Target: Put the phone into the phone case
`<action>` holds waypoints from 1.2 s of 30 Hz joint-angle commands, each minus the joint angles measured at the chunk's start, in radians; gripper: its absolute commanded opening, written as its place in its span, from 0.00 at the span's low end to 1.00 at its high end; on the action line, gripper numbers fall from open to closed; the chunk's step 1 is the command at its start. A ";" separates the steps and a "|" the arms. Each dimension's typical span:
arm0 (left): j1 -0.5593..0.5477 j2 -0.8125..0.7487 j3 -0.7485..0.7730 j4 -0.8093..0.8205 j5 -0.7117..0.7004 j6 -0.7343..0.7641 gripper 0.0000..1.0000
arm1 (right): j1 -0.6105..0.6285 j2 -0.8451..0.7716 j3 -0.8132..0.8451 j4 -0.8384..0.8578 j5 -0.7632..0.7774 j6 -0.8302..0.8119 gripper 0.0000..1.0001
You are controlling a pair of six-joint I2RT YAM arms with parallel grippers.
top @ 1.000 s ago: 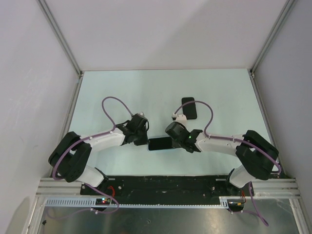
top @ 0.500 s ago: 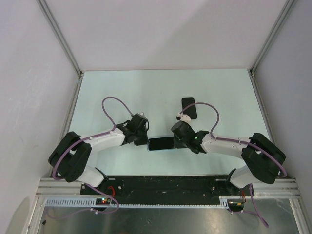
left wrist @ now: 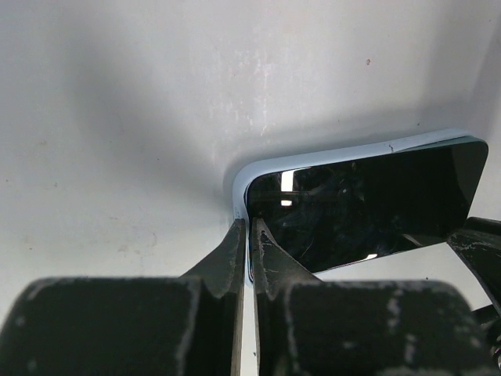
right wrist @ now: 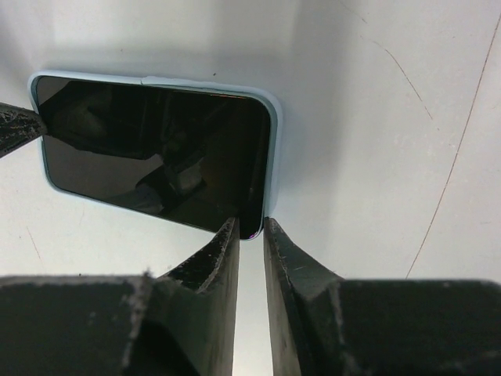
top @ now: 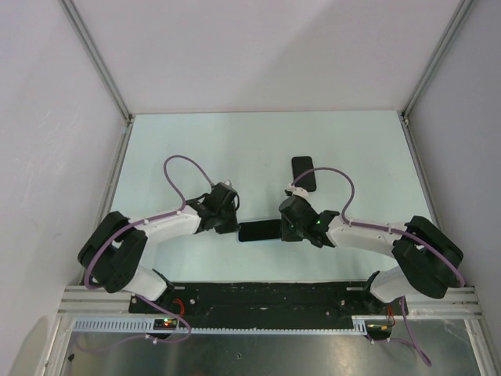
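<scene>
Squarely between the two grippers lies the phone case point(left wrist: 258, 168) on the table point(top: 196, 149), its pale-blue rim framing the dark phone point(left wrist: 368, 200). The left gripper point(left wrist: 247, 235) is clenched on the rim at the corner nearest it, fingers almost touching. The right gripper point(right wrist: 250, 231) pinches a corner at the opposite end, with a thin gap between its fingers. Whether the phone is seated all round, I cannot tell. Beyond the right gripper, apart from it, lies a second black slab point(top: 304, 173).
</scene>
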 commanded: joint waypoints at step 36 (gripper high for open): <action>-0.020 0.054 0.049 0.047 0.062 -0.012 0.06 | 0.123 0.360 0.044 -0.039 -0.004 0.047 0.00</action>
